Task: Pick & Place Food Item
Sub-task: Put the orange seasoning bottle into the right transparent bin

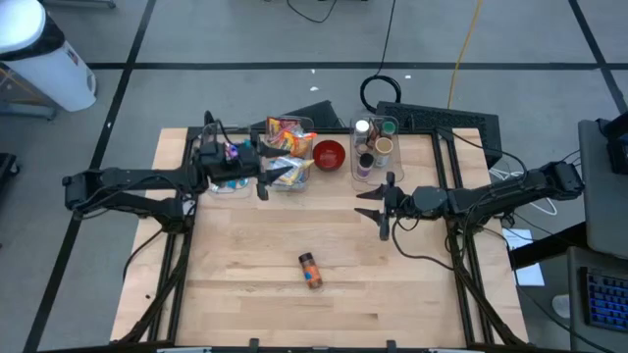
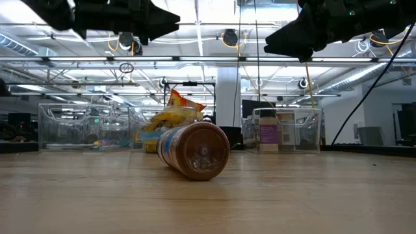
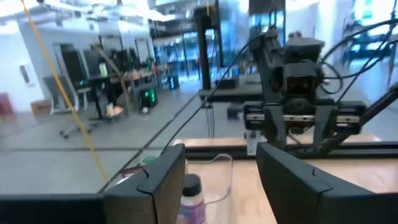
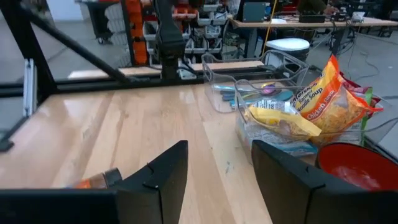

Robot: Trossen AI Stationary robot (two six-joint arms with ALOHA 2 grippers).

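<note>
Bottle (image 1: pixel 310 270) lies on its side on bare wood in the near middle of the table (image 1: pixel 245 294), well apart from both arms; only the low view shows its round end facing the camera. At the far edge stand clear bins (image 1: pixel 285 157) with noodle packets (image 4: pixel 311 109), a red bowl (image 1: pixel 330 154), and a bin of jars (image 1: pixel 373 147). The left gripper (image 1: pixel 263 178) hangs over the packet bin, fingers spread, holding nothing. The right gripper (image 1: pixel 381 206) hangs beside the jar bin, fingers also apart and empty. Open board lies between the bins and the bottle.
</note>
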